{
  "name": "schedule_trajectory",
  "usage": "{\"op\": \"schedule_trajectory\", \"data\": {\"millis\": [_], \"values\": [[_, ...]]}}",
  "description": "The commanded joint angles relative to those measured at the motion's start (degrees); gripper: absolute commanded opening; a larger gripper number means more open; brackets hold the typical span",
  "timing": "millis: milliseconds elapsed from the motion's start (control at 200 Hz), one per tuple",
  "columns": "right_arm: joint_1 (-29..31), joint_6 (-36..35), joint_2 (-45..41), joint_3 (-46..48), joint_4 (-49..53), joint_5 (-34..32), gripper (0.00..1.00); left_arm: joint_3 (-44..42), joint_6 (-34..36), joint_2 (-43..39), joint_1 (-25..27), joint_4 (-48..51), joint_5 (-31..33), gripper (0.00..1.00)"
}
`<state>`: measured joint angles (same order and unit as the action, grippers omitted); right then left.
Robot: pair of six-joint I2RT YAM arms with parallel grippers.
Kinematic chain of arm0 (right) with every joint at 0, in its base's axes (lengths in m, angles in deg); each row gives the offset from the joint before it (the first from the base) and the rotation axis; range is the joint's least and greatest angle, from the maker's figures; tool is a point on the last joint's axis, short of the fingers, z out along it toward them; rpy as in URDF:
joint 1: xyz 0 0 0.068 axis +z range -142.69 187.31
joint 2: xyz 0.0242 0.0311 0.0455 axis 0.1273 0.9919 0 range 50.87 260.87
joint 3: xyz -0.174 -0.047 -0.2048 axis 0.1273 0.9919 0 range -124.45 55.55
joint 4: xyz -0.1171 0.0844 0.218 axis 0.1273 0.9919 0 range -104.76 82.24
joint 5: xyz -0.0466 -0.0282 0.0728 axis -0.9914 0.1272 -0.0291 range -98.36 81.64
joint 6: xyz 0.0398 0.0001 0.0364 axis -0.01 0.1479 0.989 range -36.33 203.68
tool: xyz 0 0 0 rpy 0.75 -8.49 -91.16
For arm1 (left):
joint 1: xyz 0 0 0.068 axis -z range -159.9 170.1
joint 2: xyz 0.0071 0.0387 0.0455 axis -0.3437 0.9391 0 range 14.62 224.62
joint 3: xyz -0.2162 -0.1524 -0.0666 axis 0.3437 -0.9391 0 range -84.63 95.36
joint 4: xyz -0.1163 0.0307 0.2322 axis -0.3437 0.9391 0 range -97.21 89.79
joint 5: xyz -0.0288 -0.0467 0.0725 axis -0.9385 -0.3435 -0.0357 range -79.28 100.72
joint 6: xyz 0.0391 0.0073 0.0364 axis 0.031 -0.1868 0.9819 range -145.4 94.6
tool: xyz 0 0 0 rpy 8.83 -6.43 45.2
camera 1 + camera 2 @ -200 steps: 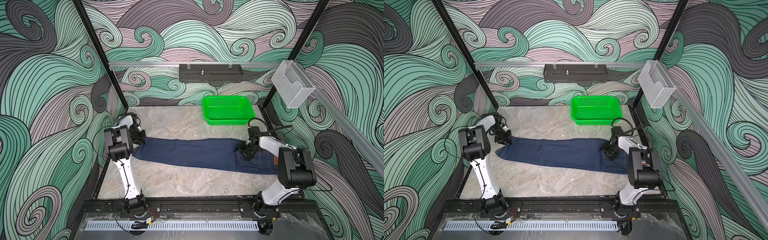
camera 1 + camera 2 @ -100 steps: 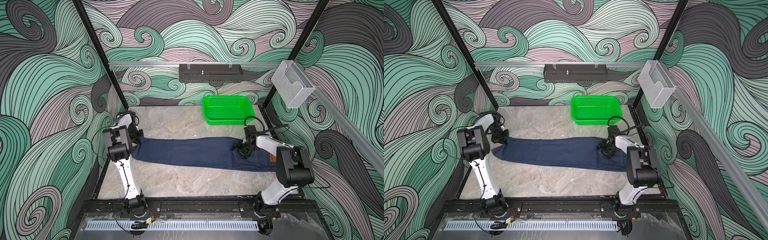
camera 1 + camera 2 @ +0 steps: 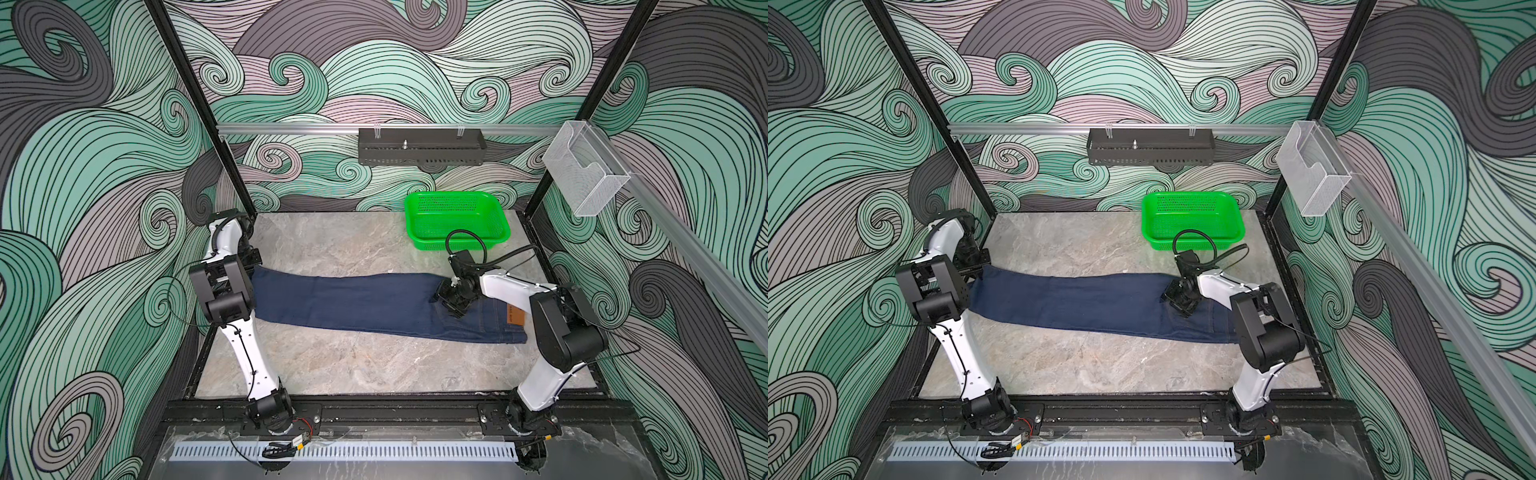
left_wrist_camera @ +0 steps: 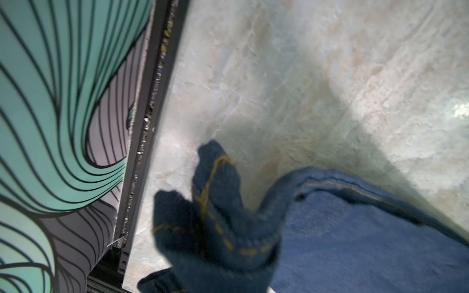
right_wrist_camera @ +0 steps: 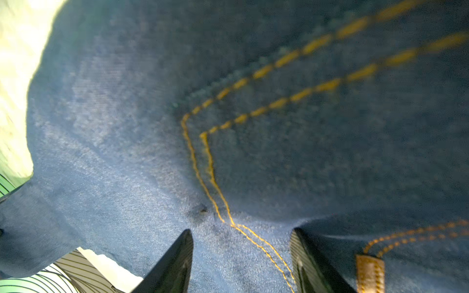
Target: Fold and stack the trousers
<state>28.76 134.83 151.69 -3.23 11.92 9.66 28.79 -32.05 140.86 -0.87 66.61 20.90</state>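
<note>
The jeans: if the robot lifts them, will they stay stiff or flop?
Probably floppy: the jeans bunch and droop at the hem in the left wrist view. Likely heavyish too, being long, thick-looking denim. They shouldn't roll; they lie flat on the table.

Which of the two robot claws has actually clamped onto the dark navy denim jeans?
The left gripper, shut on the bunched hem of the jeans; the right gripper stands open-jawed at the waist end.
</note>
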Motion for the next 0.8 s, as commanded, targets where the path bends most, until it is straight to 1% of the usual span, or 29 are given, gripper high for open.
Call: {"op": "schedule_trajectory", "data": {"millis": [0, 195, 305, 380, 430, 490, 560, 660, 710, 796], "values": [[1.0, 2.1, 1.0, -1.9, 2.6, -2.2, 0.64, 1.5, -0.1, -0.8, 0.2, 3.0, -0.5, 0.00], [0.9, -2.2, -2.7, -6.1, 6.9, -5.8, 0.68, 0.1, 0.2, -4.3, 0.4, 4.4, -10.9, 0.00], [0.4, -3.2, -5.2, -6.3, 7.7, -6.5, 0.69, -1.0, -0.4, -7.1, 0.6, 5.6, -20.2, 0.00], [0.0, -3.5, -6.9, -5.7, 7.9, -6.4, 0.69, -3.8, -1.5, -10.2, 1.3, 4.8, -27.4, 0.00], [-0.4, -3.7, -8.1, -5.1, 7.8, -6.4, 0.69, -5.7, -3.1, -12.4, 2.4, 4.0, -30.9, 0.00], [-1.0, -3.8, -9.4, -4.3, 7.8, -6.2, 0.69, -7.0, -4.3, -14.6, 5.1, 4.2, -33.2, 0.00], [-2.0, -4.0, -10.7, -3.3, 7.9, -5.7, 0.69, -8.3, -5.8, -16.7, 9.6, 4.4, -35.9, 0.00], [-3.5, -4.3, -12.6, -1.9, 7.9, -5.1, 0.69, -10.8, -10.2, -19.7, 17.2, 2.9, -36.7, 0.00], [-4.4, -4.5, -13.5, -1.2, 7.8, -4.9, 0.69, -13.5, -14.5, -21.5, 19.9, -0.2, -38.4, 0.00], [-5.8, -4.6, -15.1, 0.2, 7.8, -4.3, 0.69, -20.2, -23.4, -25.1, 23.4, -9.3, -42.1, 0.00]]}}
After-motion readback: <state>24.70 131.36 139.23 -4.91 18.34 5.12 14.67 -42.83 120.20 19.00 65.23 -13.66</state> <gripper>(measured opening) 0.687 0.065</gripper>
